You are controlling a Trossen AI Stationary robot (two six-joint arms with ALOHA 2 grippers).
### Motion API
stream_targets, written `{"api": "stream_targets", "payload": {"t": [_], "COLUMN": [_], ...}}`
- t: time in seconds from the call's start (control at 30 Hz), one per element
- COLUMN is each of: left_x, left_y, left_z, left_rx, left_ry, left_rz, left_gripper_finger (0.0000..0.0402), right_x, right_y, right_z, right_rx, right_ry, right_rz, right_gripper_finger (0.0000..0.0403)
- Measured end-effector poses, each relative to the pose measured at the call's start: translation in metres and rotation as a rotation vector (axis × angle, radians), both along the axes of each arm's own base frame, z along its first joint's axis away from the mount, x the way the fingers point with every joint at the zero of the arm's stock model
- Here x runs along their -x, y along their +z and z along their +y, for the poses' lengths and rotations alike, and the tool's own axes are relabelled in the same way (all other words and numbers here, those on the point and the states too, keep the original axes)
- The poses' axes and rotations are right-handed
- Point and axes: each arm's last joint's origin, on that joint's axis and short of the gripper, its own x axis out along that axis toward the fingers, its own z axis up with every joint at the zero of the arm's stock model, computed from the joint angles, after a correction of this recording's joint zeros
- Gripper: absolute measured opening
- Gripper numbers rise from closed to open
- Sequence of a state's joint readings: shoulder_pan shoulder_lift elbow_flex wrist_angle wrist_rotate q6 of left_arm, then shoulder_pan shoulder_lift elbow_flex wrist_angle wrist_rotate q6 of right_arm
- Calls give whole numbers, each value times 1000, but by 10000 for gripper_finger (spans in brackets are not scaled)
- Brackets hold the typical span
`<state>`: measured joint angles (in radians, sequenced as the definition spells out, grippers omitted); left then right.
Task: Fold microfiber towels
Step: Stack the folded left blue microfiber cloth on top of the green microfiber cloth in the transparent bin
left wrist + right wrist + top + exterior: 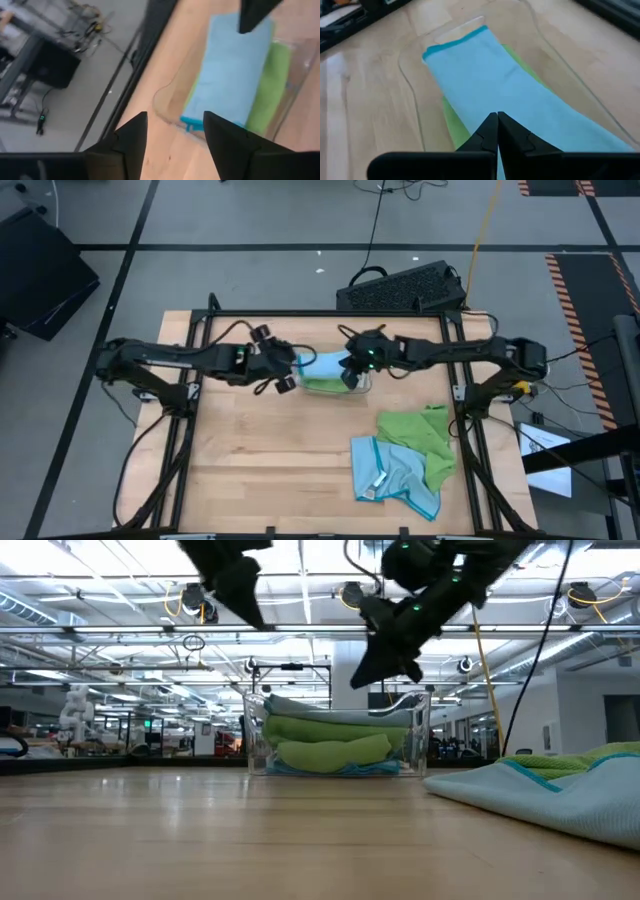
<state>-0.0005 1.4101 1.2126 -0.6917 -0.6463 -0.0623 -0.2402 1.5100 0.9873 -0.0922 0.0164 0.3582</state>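
wooden table: folded towels stacked in clear tray at twelve o'clock, flanked by left gripper parted and empty, right gripper shut; unfolded towels left at four o'clock.

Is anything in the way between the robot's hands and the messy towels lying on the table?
Nothing visible is. The unfolded green towel and blue towel lie loose on bare wood, nearer the right arm. Both grippers, left and right, hover over the clear tray holding folded towels, with open table between.

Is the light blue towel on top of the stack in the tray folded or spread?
Folded: the light blue towel lies as a flat narrow strip inside the clear tray.
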Motion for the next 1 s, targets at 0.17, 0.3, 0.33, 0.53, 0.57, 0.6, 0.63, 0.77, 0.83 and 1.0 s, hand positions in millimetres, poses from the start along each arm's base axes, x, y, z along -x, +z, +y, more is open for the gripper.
{"api": "stream_targets", "payload": {"t": [0.17, 0.3, 0.33, 0.53, 0.57, 0.6, 0.63, 0.77, 0.83, 1.0], "left_x": [17, 21, 20, 28, 29, 30, 31, 33, 33, 33], "left_y": [-21, -43, -48, -78, -77, -75, -73, -68, -67, -65], "left_z": [-11, -27, -32, -57, -59, -62, -64, -72, -76, -79], "left_rx": [0, 15, 20, 19, 13, 9, 9, 15, 8, 0], "left_ry": [37, -21, -39, -115, -123, -130, -136, -170, -191, -204], "left_rz": [-153, -240, -269, -321, -326, -332, -339, -367, -367, -381], "left_gripper_finger": [178, 169, 168, 163, 163, 163, 163, 163, 163, 163], "right_x": [-22, -24, -22, -21, -23, -25, -26, -32, -35, -36], "right_y": [11, 10, 9, -9, -14, -20, -26, -46, -49, -44], "right_z": [-8, -13, -14, -27, -28, -29, -30, -29, -26, -18], "right_rx": [-21, -33, -23, -41, -48, -55, -64, -81, -78, -73], "right_ry": [12, -83, -113, -238, -251, -259, -263, -267, -257, -236], "right_rz": [71, 240, 284, 384, 391, 408, 426, 474, 479, 460], "right_gripper_finger": [3, 3, 3, 4, 4, 4, 4, 4, 4, 4]}}
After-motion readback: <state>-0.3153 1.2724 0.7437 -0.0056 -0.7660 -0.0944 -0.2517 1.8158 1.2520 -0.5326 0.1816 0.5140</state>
